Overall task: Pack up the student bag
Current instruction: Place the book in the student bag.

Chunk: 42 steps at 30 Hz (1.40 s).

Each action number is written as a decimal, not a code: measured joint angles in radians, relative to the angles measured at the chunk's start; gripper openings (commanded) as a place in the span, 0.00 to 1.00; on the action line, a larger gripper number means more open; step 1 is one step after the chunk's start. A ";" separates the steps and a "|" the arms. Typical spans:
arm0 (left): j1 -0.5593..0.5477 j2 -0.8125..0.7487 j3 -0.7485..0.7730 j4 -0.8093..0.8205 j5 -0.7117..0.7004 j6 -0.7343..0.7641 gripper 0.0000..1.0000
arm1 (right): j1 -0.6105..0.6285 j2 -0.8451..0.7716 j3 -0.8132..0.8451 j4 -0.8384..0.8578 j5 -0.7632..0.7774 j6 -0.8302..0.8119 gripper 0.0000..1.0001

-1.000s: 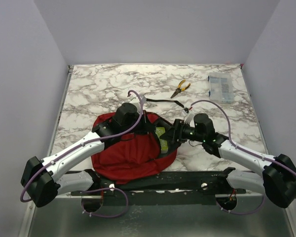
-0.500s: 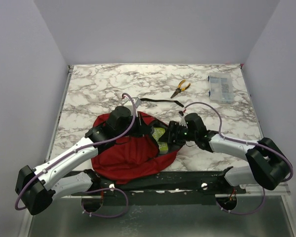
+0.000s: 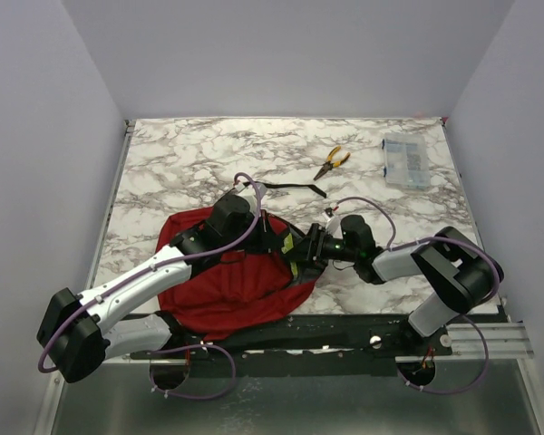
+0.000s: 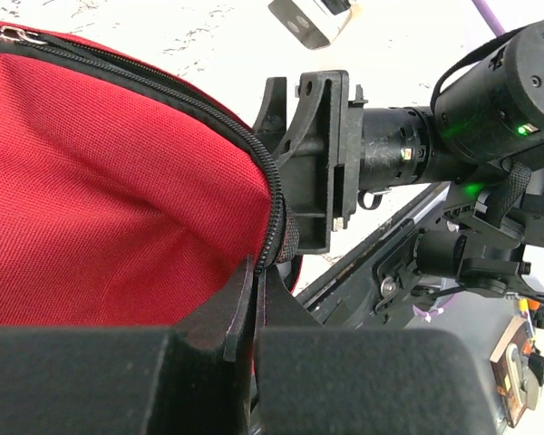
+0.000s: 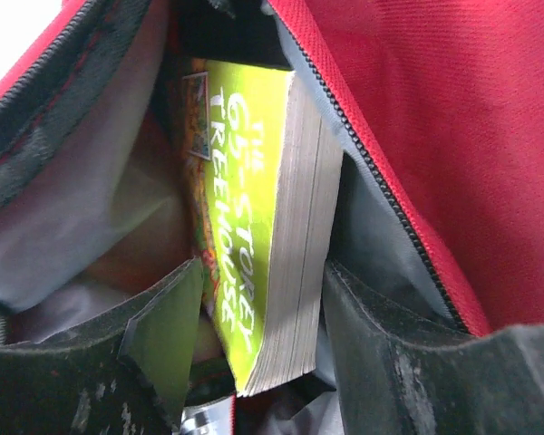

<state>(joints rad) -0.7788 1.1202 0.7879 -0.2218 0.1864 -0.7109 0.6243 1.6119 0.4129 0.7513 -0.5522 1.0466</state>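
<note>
Student bag [image 3: 222, 290], a large dark red soft fabric backpack with black zippers: lies flat on the white-and-grey marbled table [image 3: 181, 163], at the near edge, left of centre, between the two arms. Its open mouth faces right.

Left gripper [image 4: 256, 290]: at the bag's right-hand rim. Jaws pinched together on the black zipper edge, with red fabric bunched just behind it. The rim is held up off the table.

Right gripper [image 5: 263, 362]: reaches in from the right, its tip at the bag mouth, close to the left gripper but apart from it. Jaws part open around a lime-green paperback book [image 5: 240, 227], one finger on the cover side and one on the page-edge side. The book stands on edge with its cover and page edges towards the camera, inside the opening, between the grey lining on one side and the red outer panel with its zipper on the other. Cover text is legible: "Storey Treehouse".

Far side of the table, well apart from the bag: yellow-handled pliers [image 3: 332, 161], a clear plastic compartment box [image 3: 405, 161] to the right of them, and a thin black strap [image 3: 286, 186] nearer the arms.
</note>
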 measured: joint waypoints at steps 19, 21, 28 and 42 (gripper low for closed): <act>0.001 0.016 -0.006 0.022 0.043 -0.015 0.00 | 0.024 0.092 -0.043 0.313 -0.085 0.178 0.67; 0.001 0.016 -0.006 0.023 0.048 -0.016 0.00 | 0.034 0.151 -0.034 0.375 -0.086 0.200 0.67; 0.001 0.006 -0.009 0.026 0.051 -0.019 0.00 | 0.071 0.297 0.017 0.487 -0.081 0.221 0.67; 0.001 -0.037 -0.019 0.021 0.053 0.034 0.00 | 0.034 0.219 -0.006 0.520 -0.101 0.287 0.00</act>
<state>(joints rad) -0.7780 1.0828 0.7685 -0.2005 0.2390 -0.6769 0.6586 1.8305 0.4065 1.2716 -0.6537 1.3338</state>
